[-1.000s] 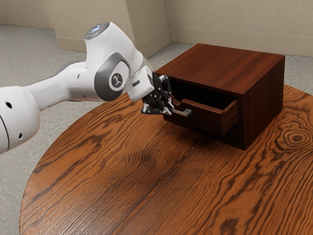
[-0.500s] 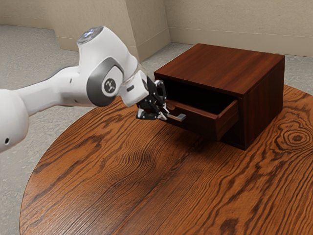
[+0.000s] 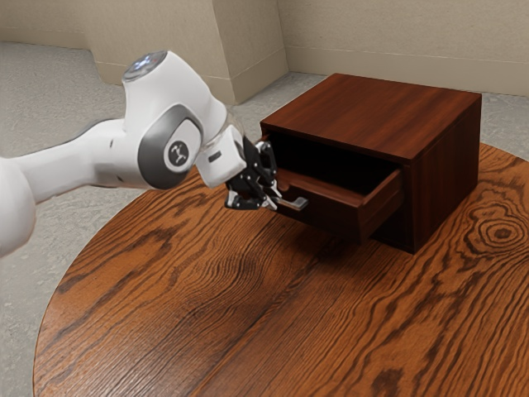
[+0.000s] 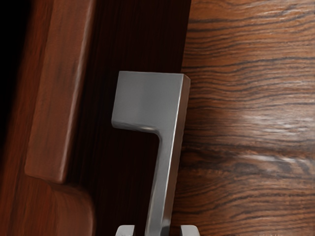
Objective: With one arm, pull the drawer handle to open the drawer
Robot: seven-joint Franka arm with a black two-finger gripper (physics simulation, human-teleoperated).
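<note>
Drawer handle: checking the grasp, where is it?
Exterior view: the silver metal handle juts toward the view's left from the dark wooden drawer's front, clamped in the black gripper.

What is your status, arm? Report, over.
Gripper shut on handle. Drawer partly open, out of cabinet. Nothing blocking the pull.

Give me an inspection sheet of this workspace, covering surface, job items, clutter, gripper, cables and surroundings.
Surface: round wooden table, dark grain.
Job's things: wooden cabinet standing on the table; its drawer partly open; metal drawer handle on the drawer's front.
Clutter: nothing seen.
Gripper: black gripper shut on the drawer handle; white arm comes in from the exterior view's left.
Cables: nothing seen.
Surroundings: beige walls, grey floor.
</note>
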